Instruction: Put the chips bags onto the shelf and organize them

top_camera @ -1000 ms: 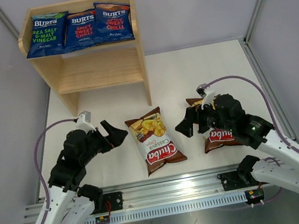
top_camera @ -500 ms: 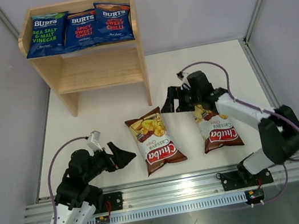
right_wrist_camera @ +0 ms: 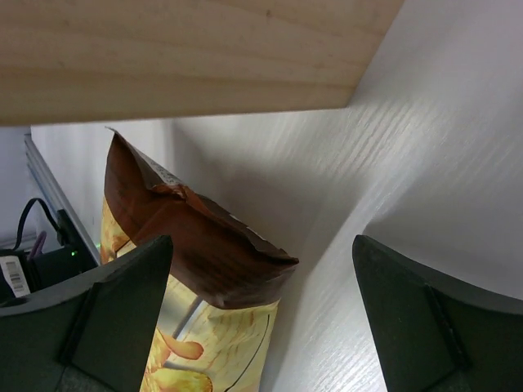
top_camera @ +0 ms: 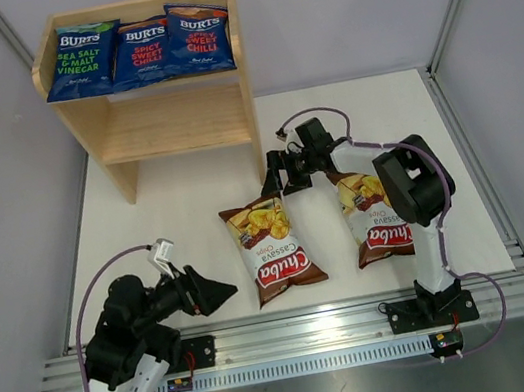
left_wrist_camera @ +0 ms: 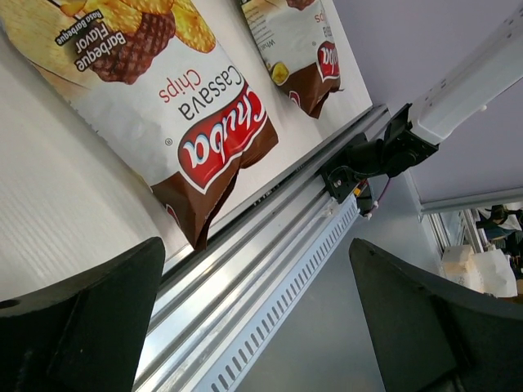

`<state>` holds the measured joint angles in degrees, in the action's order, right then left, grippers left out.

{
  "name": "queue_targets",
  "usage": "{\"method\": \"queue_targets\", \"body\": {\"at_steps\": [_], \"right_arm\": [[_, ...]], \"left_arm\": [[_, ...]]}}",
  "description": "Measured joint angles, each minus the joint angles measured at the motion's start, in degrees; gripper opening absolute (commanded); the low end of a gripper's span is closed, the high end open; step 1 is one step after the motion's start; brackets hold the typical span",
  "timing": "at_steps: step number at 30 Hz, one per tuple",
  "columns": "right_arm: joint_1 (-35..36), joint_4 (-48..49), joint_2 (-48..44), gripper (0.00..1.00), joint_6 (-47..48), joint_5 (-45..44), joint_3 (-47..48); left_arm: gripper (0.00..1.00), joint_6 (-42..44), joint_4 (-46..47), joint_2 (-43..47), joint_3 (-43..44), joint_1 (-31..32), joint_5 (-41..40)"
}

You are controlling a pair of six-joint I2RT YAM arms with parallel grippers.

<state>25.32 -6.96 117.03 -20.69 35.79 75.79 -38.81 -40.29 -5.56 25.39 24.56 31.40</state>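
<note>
**Three blue bags on the shelf, two brown ones on the table**

Three blue chip bags lay side by side on the top tier of the wooden shelf (top_camera: pixel 149 99). The green-lettered bag (top_camera: pixel 82 60) was at its left end and the two red-labelled bags (top_camera: pixel 143 52) (top_camera: pixel 199 34) were to its right, their edges overlapping. The lower tier held nothing.

In front of the shelf, two brown-and-cream bags lay flat on the white table (top_camera: pixel 183 210). The first brown bag (top_camera: pixel 271 247) lay just ahead of the shelf's right side panel. The second brown bag (top_camera: pixel 375 217) lay further right, apart from it.

The right gripper (top_camera: pixel 274 182) hung low beside the foot of that side panel, over the top edge of the first brown bag. Its fingers were spread wide and held nothing.

The left gripper (top_camera: pixel 223 290) sat well forward of the shelf, beside the lower left edge of the first brown bag. Its fingers were likewise spread and empty. A metal rail (top_camera: pixel 297 337) ran along the table's near edge.
</note>
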Motion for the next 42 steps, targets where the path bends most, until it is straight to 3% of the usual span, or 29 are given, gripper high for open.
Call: {"method": "queue_targets", "body": {"at_steps": [5,12,13,15,16,17,18,25,29,36,42], "right_arm": [[0.0,5.84,1.62,0.92,-1.27,5.81,-2.93],[-0.09,18.1,4.81,0.73,-8.07,13.18,-6.05],[-0.11,18.86,4.92,0.62,-8.63,13.31,-6.49],[-0.11,19.91,4.92,0.51,-9.29,13.16,-7.34],[-0.11,20.72,4.92,0.3,-9.68,12.9,-7.93],[-0.11,21.49,4.92,0.16,-9.99,12.72,-8.57],[-0.11,22.51,4.92,0.08,-11.06,12.94,-9.35],[-0.15,29.16,4.0,0.01,-16.28,12.46,-13.6],[-0.15,31.21,-1.07,0.0,-19.12,8.7,-18.91],[-0.15,32.22,-22.47,0.0,-27.43,-5.05,-32.37],[-0.15,28.74,-42.32,0.0,-33.57,-16.35,-37.81]], "left_arm": [[0.99,0.87,-2.91,1.86,-0.13,0.02,0.81],[0.99,1.07,-3.78,2.51,-0.59,0.02,1.42],[0.99,1.07,-3.76,2.56,-0.59,0.02,1.53],[0.99,1.07,-3.76,2.56,-0.59,0.0,1.66],[0.99,1.05,-3.76,2.58,-0.59,0.02,1.7],[0.99,1.05,-3.76,2.58,-0.59,0.02,1.7],[0.99,1.05,-3.76,2.58,-0.61,0.0,1.7],[0.99,1.03,-3.58,2.73,-0.96,0.0,1.68],[0.99,0.79,-3.39,3.28,-2.38,0.02,1.53],[0.99,-0.92,-3.32,4.63,-2.69,0.02,-1.75],[0.99,-3.28,-0.68,4.79,-3.43,0.02,-5.05]]}}
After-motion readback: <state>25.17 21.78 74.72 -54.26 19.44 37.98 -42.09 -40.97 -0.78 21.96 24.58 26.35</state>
